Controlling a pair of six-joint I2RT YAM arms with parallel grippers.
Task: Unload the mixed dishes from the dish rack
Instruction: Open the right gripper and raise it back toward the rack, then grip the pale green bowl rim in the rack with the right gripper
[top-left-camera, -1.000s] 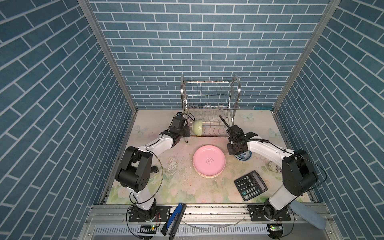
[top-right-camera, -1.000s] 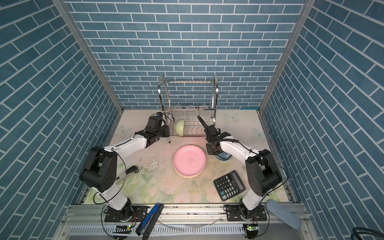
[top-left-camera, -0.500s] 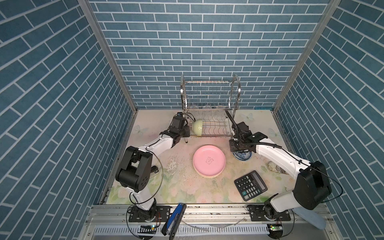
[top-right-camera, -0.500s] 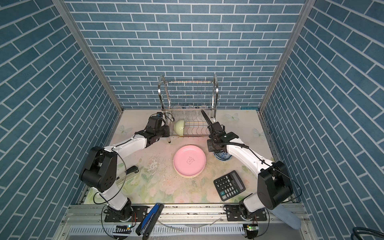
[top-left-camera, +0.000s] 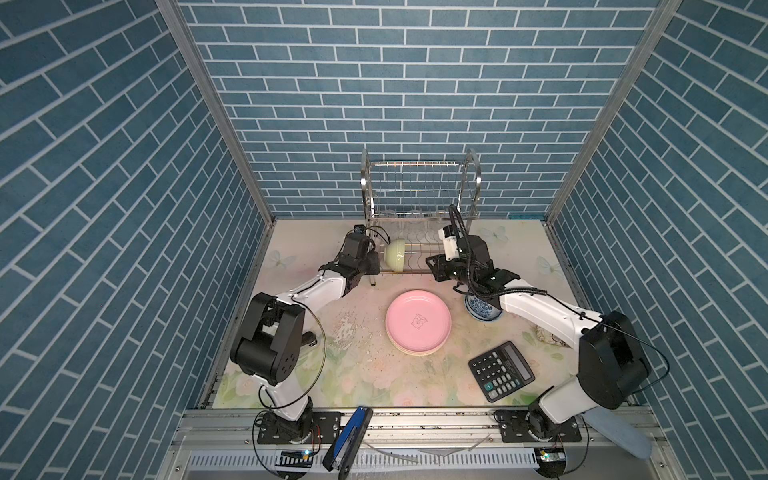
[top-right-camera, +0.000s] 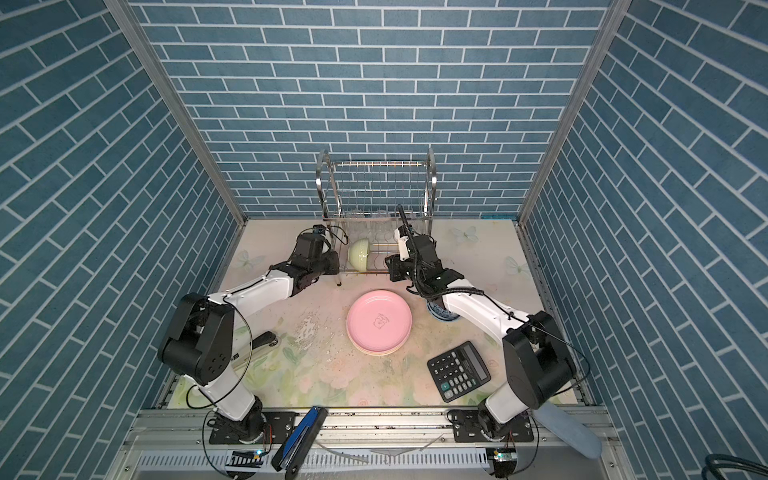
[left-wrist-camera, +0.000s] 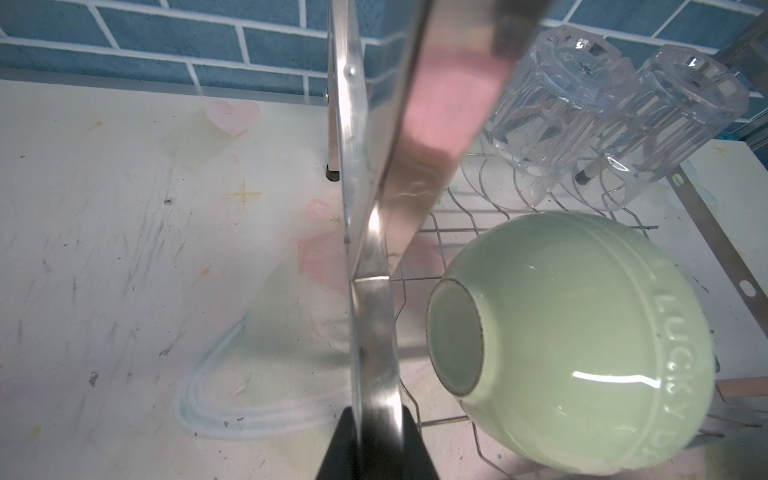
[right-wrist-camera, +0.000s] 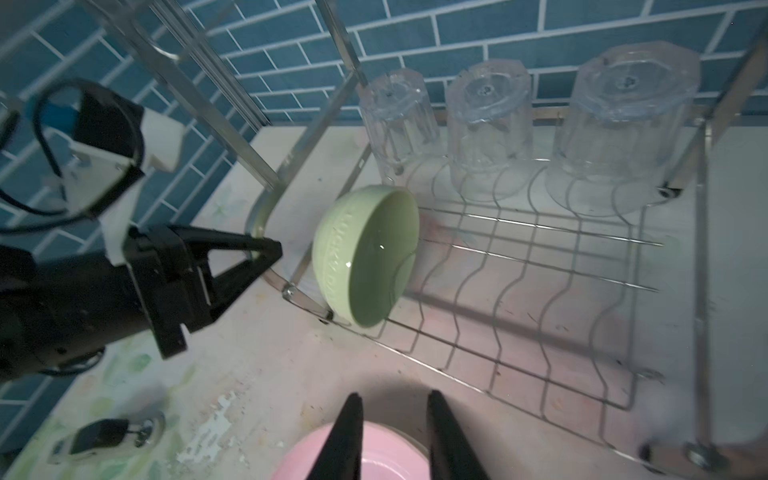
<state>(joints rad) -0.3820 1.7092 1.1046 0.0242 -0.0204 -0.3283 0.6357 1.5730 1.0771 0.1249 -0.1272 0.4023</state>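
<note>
Down at the rack's (left-wrist-camera: 370, 332) front-left leg, the left jaws are clamped tight on the shiny metal strip, with black fingers (left-wrist-camera: 337, 451) on either side of it. Right next to that grip, inside the lower tier at its left end, the green bowl (left-wrist-camera: 582, 340) is standing on its rim: foot ring facing the left arm, hollow facing the right one. Both top views show it tucked in that front-left corner of the tier.

Over on the other side, the right jaws are parted a bit with nothing between them. Only a slice of the pink plate (right-wrist-camera: 395, 457) shows past them in the right wrist view. In a top view they sit at the front of the rack (top-left-camera: 419, 187), toward its right end. They're well above the front rail, not touching it.

Further in, three glasses (right-wrist-camera: 488, 124) stand upside down in a row along the back of that same lower tier.

Out on the bench (top-left-camera: 361, 374), the pink plate (top-left-camera: 417, 322) tops a small stack in front of the rack, with a paler rim peeking out underneath. The blue bowl (top-left-camera: 482, 309) sits just right of the stack, partly hidden under the right arm. The calculator (top-left-camera: 500, 370) lies nearer the front edge, right of the stack, touching neither.
</note>
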